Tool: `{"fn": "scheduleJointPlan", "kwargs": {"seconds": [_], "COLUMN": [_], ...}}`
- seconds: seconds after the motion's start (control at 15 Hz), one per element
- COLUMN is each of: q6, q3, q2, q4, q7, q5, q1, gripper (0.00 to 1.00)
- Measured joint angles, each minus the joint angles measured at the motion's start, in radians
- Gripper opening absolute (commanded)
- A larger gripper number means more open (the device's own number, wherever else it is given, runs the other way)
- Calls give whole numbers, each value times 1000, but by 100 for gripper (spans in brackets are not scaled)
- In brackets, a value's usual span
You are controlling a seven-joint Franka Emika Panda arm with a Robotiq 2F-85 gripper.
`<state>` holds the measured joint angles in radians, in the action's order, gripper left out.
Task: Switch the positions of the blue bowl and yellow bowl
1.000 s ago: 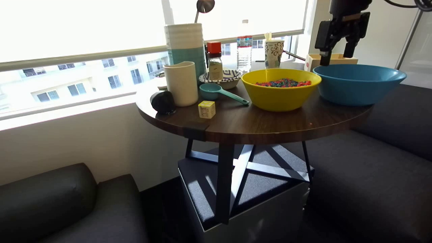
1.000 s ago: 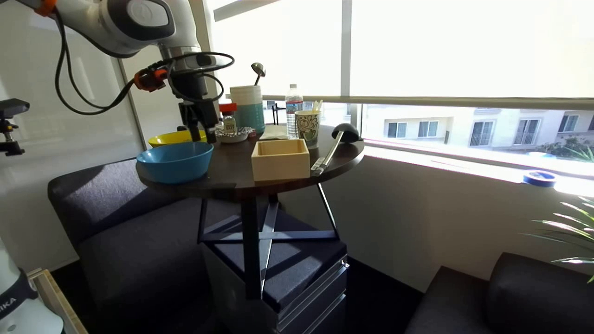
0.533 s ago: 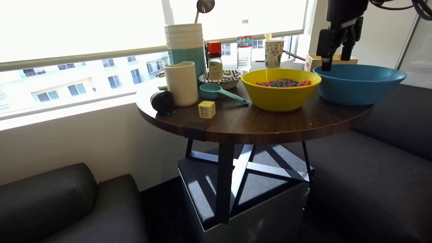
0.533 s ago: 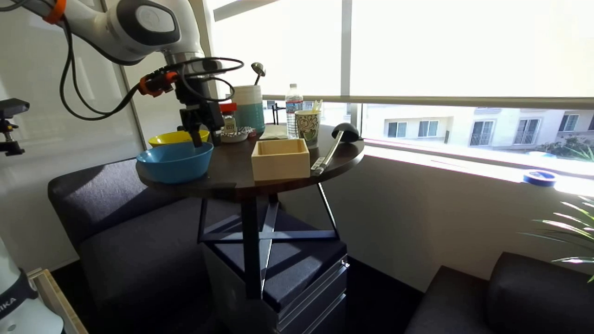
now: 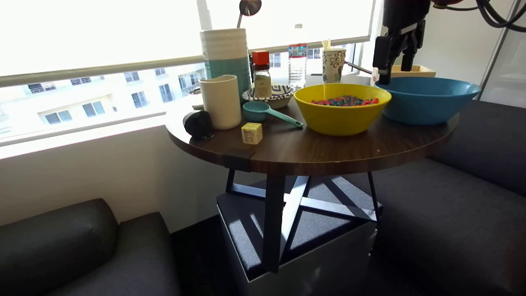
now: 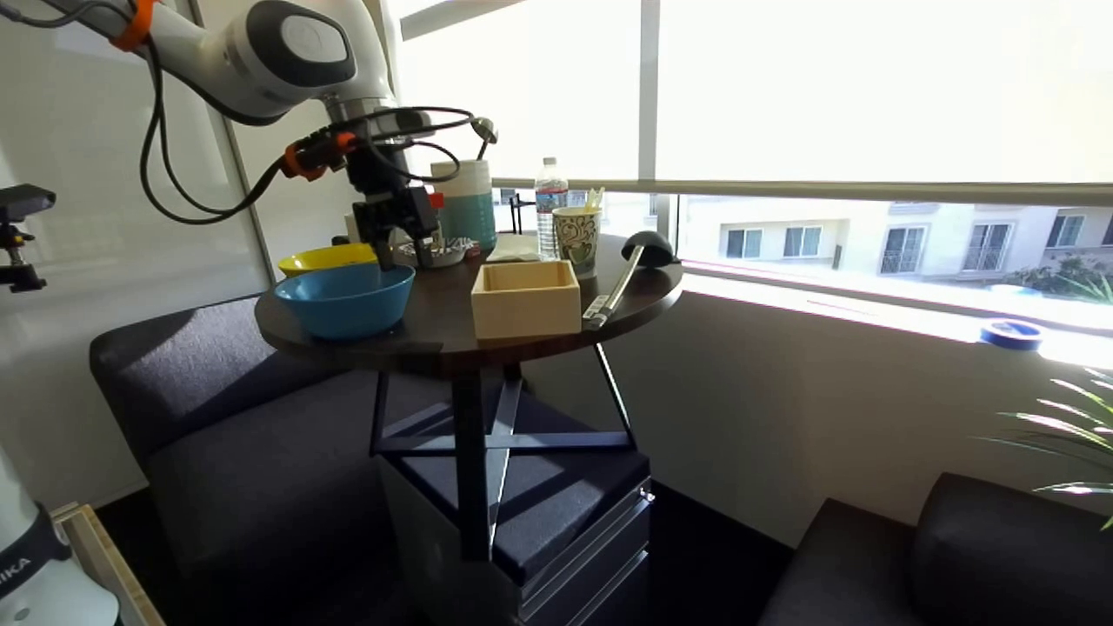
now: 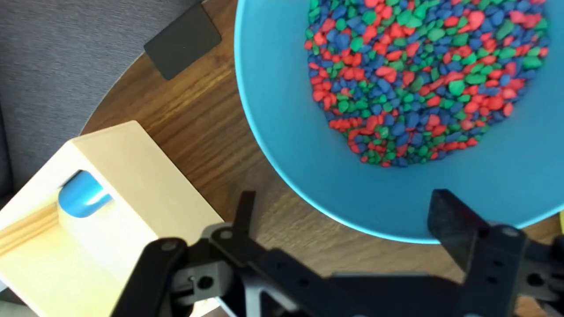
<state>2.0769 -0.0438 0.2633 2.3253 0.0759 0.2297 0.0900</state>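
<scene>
Sunlit window shades [image 5: 102, 33] backed a wooden table [image 5: 320, 150] where the yellow bowl [image 5: 341, 120] and, just beside it, the blue bowl [image 5: 427, 107] sat upright, mouths up, both holding coloured pebbles [image 7: 418, 88]. Spread and released, the gripper [image 7: 344, 198] had one finger [image 7: 454, 220] inside the blue bowl.

In an exterior view, the teal-blue bowl [image 5: 427, 109] stands upright on the tabletop [image 5: 296, 149], right of the bright yellow bowl [image 5: 342, 120], also upright; both are round, flared and partly filled.

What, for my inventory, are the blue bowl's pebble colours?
Red, green and blue pebbles, clearest in the wrist view.
</scene>
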Motion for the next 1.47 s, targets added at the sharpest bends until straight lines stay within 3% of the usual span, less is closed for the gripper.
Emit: {"fn": "scheduleJointPlan", "kwargs": {"seconds": [1.47], "q6": [133], "q3": [9], "q2": [-187], "q4": [-179], "q7": [11], "q5": [50], "q1": [-5], "gripper": [100]}}
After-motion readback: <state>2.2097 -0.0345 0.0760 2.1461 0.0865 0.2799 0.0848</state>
